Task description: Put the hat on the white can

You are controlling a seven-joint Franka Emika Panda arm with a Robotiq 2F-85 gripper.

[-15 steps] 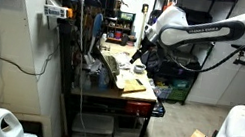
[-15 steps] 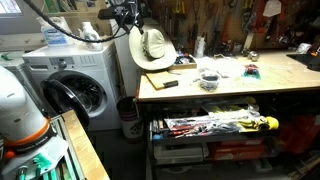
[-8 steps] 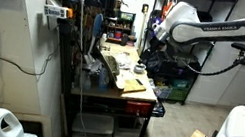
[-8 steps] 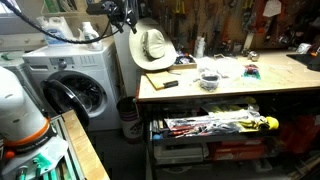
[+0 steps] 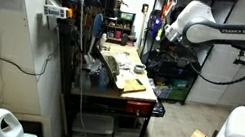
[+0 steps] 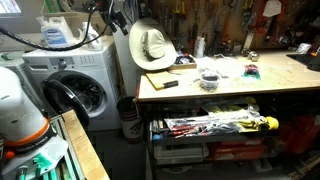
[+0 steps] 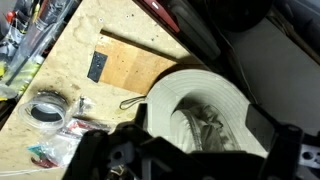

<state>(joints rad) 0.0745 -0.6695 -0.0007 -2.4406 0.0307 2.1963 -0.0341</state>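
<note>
Tool (image 7: 190,155) has pulled up off the hat (image 6: 150,45), spread and empty. Hat sits tilted at bench (image 6: 230,85) corner, can hidden. Placement looks done; next, verify seating and retreat clear.

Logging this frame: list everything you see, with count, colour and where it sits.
hat: one, pale tan, tilted on edge at the bench end next to the washing machine; what it rests on is hidden
workbench: one, wooden top, against the tool wall, cluttered shelves underneath
round plastic tub: one, dark with a shiny rim, flat on the bench top
small bottle: one, whitish, upright at the back of the bench
washing machine: one, white, beside the bench
jugs: two, pale, on top of the washing machine
arm: one, white, raised over the bench
gripper: one, dark, above the hat; fully open
</note>
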